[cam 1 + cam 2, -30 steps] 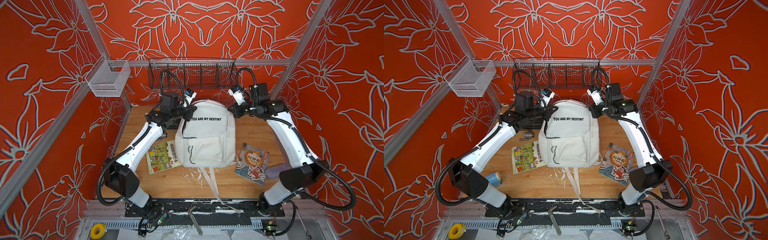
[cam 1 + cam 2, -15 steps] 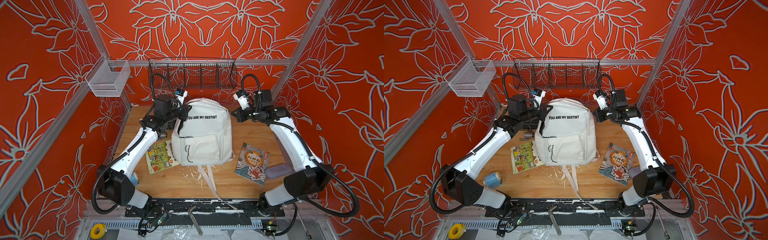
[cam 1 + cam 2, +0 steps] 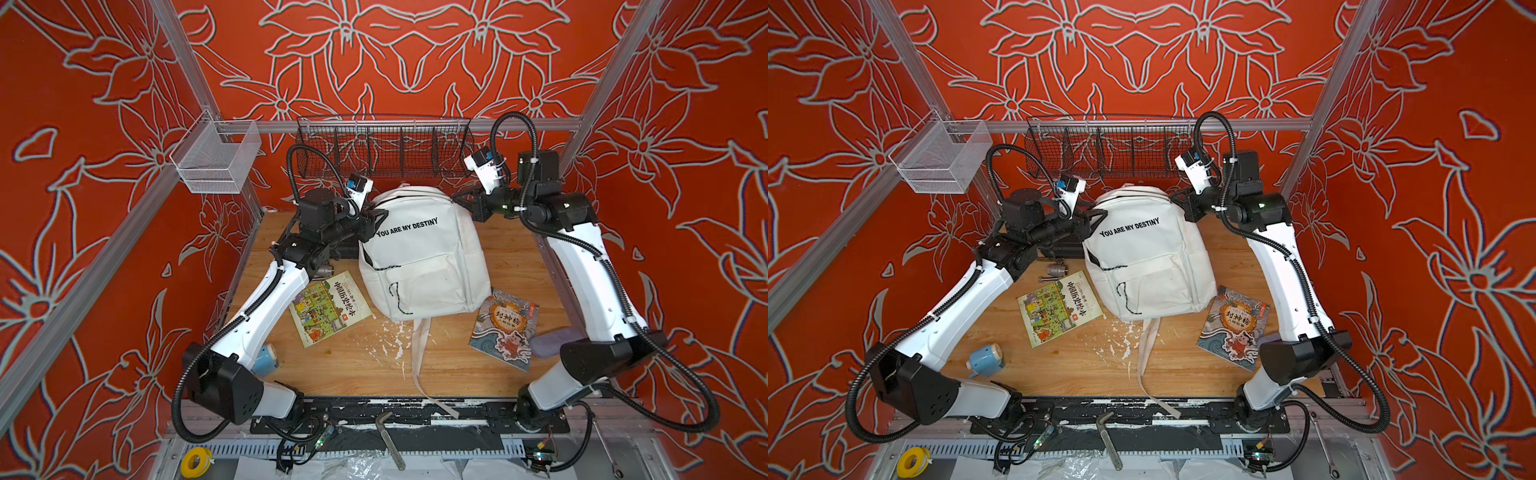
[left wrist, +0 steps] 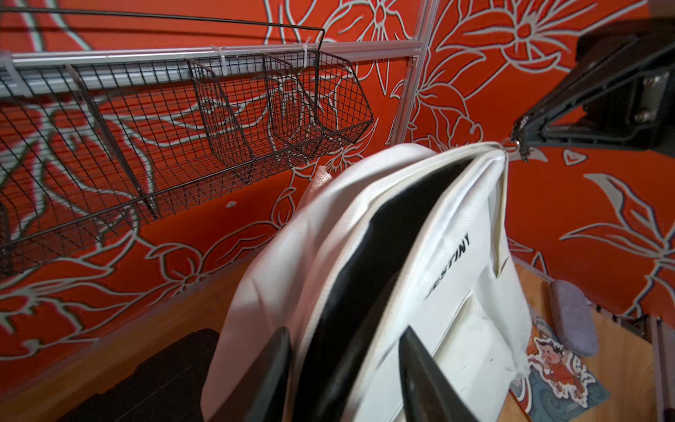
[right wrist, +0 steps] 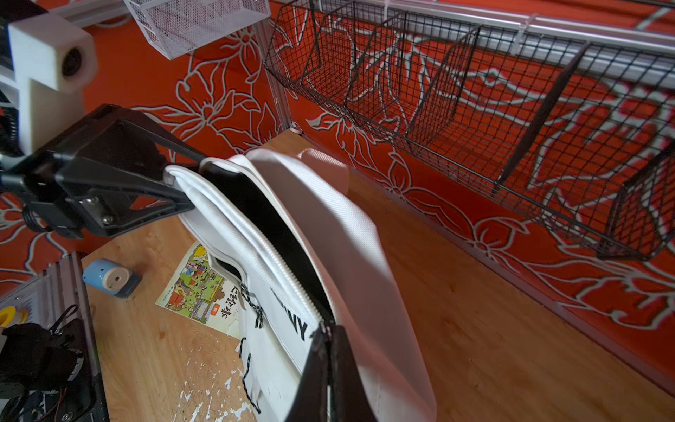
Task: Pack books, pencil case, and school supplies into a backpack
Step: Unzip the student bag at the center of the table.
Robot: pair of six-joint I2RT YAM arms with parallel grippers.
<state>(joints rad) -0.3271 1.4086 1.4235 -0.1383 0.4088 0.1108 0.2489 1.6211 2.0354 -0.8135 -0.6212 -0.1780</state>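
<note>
**Where the cameras sit**

Both top views look steeply down from high at the front, facing the back wall, taking in the whole surface (image 3: 457, 365), both arms and the backpack (image 3: 419, 257). The left wrist camera sits close behind its fingers (image 4: 272, 376), looking across the backpack's mouth at the right gripper (image 4: 518, 142). The right wrist camera faces the opposite way, at the left gripper (image 5: 197, 182). All four share the wire basket (image 3: 1108, 151).
</note>
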